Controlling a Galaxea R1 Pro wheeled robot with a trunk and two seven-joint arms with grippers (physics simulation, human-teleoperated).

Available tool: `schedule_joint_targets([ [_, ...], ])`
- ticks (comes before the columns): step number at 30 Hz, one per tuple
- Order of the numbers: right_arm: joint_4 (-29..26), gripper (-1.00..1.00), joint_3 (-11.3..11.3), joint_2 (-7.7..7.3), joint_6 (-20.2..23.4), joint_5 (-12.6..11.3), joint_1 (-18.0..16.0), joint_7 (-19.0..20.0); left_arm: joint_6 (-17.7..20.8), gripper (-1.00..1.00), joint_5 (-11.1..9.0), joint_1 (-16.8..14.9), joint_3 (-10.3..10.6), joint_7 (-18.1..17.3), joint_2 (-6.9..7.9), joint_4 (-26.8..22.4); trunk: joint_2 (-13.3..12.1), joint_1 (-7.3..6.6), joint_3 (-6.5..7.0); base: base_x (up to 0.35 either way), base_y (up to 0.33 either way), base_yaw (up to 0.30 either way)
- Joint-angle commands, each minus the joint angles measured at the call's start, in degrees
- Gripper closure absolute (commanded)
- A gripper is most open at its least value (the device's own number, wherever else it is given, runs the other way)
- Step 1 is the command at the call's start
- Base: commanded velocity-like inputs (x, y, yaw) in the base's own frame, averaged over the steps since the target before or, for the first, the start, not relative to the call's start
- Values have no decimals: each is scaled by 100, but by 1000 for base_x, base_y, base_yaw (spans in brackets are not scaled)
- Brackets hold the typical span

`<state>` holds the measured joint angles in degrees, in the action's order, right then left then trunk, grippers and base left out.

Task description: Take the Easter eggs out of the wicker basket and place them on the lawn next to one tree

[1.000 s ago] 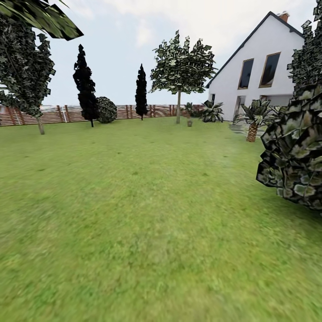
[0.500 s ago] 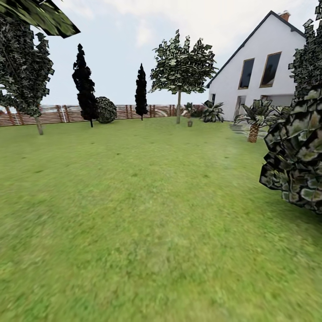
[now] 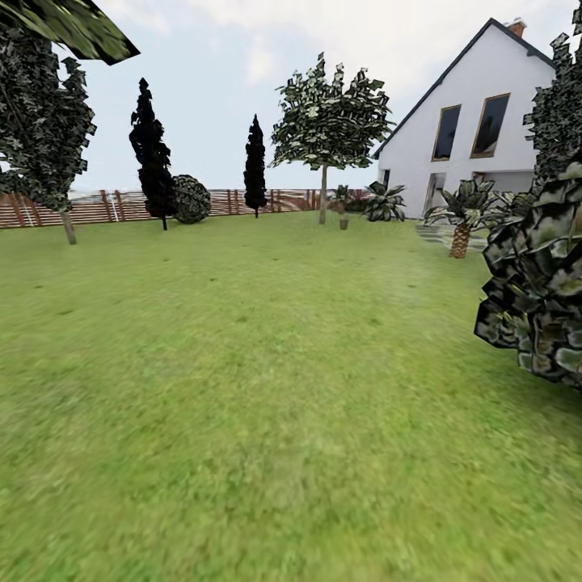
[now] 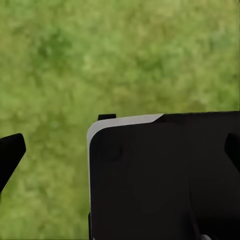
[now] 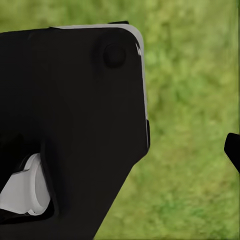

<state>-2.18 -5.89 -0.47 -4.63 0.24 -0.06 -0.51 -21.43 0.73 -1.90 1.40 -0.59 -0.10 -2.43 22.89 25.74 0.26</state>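
Note:
The lawn (image 3: 242, 364) stretches ahead of me to the fence. A tree (image 3: 323, 194) with a thin pale trunk and blocky green crown stands far off near the house. Another tree (image 3: 68, 226) rises at the far left by the fence. A small brownish thing (image 3: 343, 222) sits by the far tree, too small to identify. The Easter eggs and the wicker basket are out of view. In the left wrist view my left gripper (image 4: 120, 150) hangs open over grass, empty. My right gripper (image 5: 120, 150) shows one fingertip (image 5: 233, 150) far out at the edge, with nothing held.
A large dark leafy bush (image 3: 537, 299) crowds the right side close by. A white house (image 3: 477, 121), a small palm (image 3: 459, 222) and low plants stand at the back right. Two dark cypresses (image 3: 151, 153) and a brown slat fence (image 3: 105, 206) close the far end.
The whole head view has drifted slightly: the bush at the right and the left tree have slid outward as the camera advances. Nothing on the lawn has moved.

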Motion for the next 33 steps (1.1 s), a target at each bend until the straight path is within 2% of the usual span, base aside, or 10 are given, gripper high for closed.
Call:
schedule_joint_targets([
  [1,-1,-100,-41,-3,-21,3,0,-2,-19,-100,6,-3,10,-2,1,6,3,4,-1,222,0,0],
  [33,-1,-100,-43,4,-21,3,0,-2,-28,-100,6,2,9,-2,1,4,3,4,-1,208,0,0],
])
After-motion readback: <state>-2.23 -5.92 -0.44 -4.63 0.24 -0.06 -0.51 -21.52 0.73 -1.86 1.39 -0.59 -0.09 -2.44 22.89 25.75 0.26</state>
